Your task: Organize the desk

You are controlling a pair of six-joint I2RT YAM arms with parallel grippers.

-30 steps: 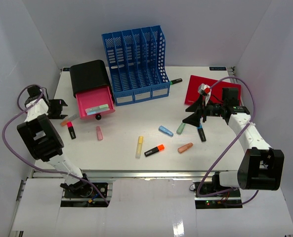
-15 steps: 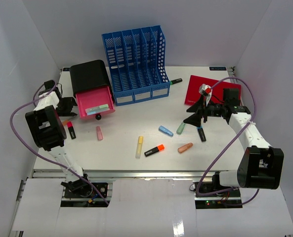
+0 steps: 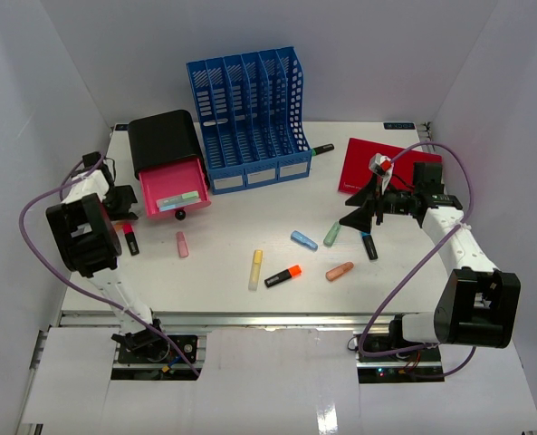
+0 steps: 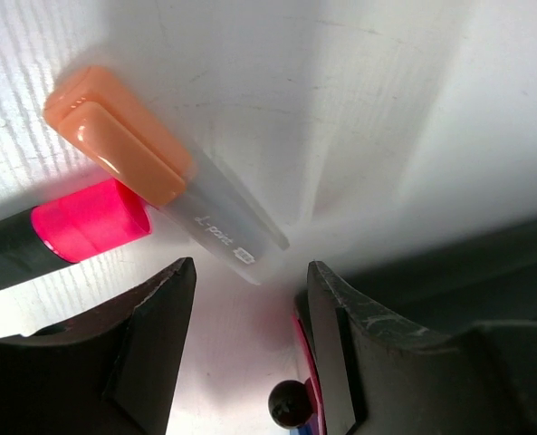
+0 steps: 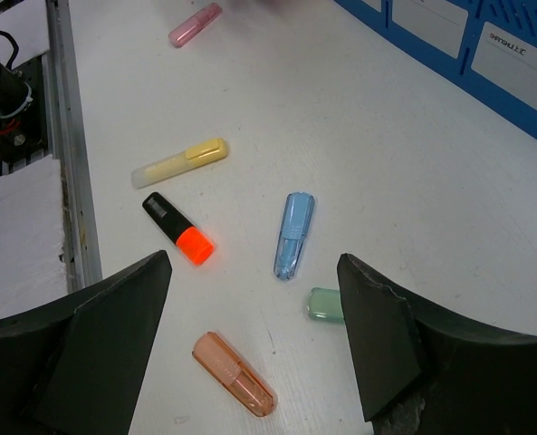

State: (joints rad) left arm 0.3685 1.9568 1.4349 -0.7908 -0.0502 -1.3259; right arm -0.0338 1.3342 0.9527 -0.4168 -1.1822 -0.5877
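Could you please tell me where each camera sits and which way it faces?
Top external: above and behind the bases, looking down on the desk; both arms show.
Left wrist: low over the desk's left side, facing a peach highlighter; left pincer open below.
Right wrist: higher, looking leftward across the desk; right pincer open below.
Shared: top and right wrist both show the blue highlighter.

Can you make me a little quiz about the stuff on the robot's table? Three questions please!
1. True or false: the pink drawer of the black box is pulled open.
2. What colour is the slotted plastic file rack? A red, B blue, C green.
3. Which gripper is nearest the orange-capped clear highlighter?
Key: 1 true; 2 B; 3 the left gripper.
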